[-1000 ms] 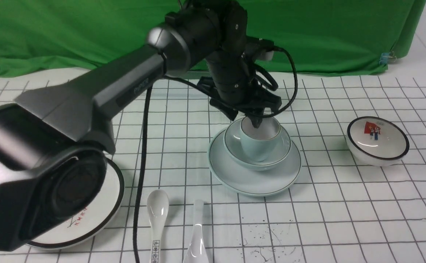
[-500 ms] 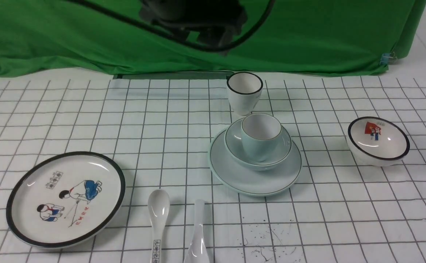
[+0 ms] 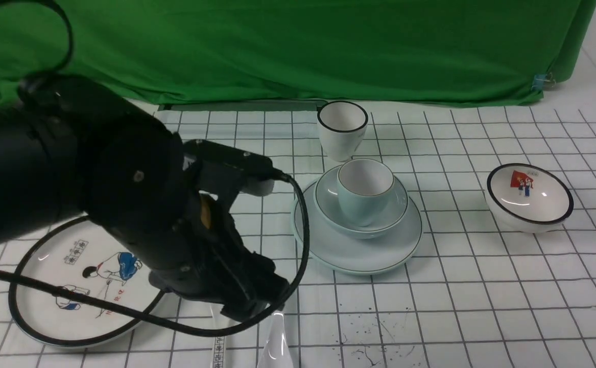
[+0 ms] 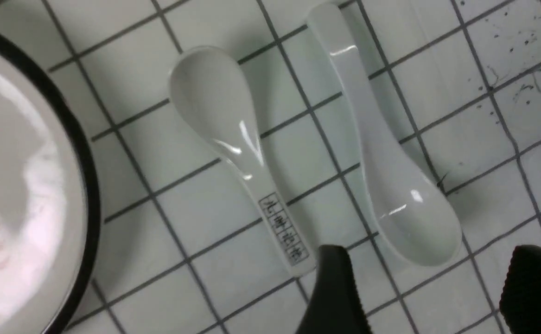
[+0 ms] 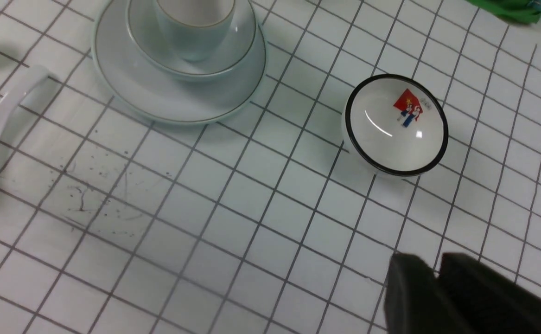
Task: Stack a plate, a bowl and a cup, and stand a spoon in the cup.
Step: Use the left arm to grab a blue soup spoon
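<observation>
1. Counting by kind on the white grid-lined table (image 3: pixel 481 286), eight ceramic pieces: two plates, two bowls, two cups, two spoons.
2. Plates, two: plain pale blue-white round plate with a thin dark rim line (image 3: pixel 359 258) at the middle of the table; black-rimmed white plate with cartoon children (image 3: pixel 47 266) at the left front, partly hidden behind the left arm.
3. Bowls, two: plain pale blue-white bowl (image 3: pixel 324 202) sitting in the plain plate; black-rimmed white bowl with a red flag picture (image 3: pixel 528 197) well apart to the right.
4. Cups, two: small handleless pale blue cup (image 3: pixel 361 202) upright in the plain bowl, white inside showing; black-rimmed white cup (image 3: pixel 342 130) upright just behind the stack.
5. Spoons, two, flat on the table near the front edge, side by side but apart, pointing opposite ways: plain glossy white soup spoon (image 4: pixel 386 176) with its bowl end toward the robot; white spoon with black characters on its handle (image 4: pixel 233 139) to its left.
6. Grippers, two: left gripper (image 4: pixel 430 253) spread wide, gripping nothing, low over the plain spoon's bowl end, contact not discernible; right gripper (image 5: pixel 437 278) drawn together on nothing, above bare table near the flag bowl.
</observation>
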`<state>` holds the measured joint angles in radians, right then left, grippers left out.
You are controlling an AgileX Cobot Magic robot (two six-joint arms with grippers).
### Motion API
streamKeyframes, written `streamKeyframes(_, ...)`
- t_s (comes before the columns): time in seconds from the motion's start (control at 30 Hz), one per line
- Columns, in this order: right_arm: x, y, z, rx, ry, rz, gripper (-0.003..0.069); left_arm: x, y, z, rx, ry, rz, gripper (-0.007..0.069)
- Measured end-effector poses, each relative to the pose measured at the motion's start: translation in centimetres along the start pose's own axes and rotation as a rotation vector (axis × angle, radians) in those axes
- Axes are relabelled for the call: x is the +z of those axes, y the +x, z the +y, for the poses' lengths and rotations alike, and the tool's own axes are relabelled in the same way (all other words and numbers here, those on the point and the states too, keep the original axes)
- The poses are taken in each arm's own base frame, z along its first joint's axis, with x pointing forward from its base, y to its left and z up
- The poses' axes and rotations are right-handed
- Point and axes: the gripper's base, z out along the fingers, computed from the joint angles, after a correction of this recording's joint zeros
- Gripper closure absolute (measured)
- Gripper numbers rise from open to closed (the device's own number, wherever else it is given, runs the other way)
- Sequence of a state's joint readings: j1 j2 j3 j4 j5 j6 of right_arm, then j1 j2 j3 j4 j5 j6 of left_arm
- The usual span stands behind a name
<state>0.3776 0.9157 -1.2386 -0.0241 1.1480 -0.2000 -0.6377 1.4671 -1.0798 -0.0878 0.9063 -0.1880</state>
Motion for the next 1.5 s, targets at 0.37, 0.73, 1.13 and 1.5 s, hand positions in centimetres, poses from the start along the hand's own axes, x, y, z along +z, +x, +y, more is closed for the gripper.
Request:
streamKeyframes(0.37, 0.0, 0.0, 0.1, -0.004, -0.004, -0.001, 0.0531, 8.8, -2.8, -0.1, -0.095, -0.029, 0.118, 0.0205)
streamKeyframes(0.73, -0.2, -0.2, 1.8, -0.104, -0.083, -0.010, 0.0529, 12.2, -5.6, -0.4, -0.180, -0.061, 0.135, 0.0205)
streamKeyframes(1.13, 0.3, 0.1, 1.7, -0.116, -0.067, 0.011, 0.0521, 12.8, -5.2, -0.1, -0.211, -0.090, 0.184, 0.0229)
streamKeyframes(1.5, 0.7, 0.3, 1.9, -0.119, -0.069, 0.019, 0.0518, 13.7, -4.9, 0.7, -0.219, -0.112, 0.265, 0.0533)
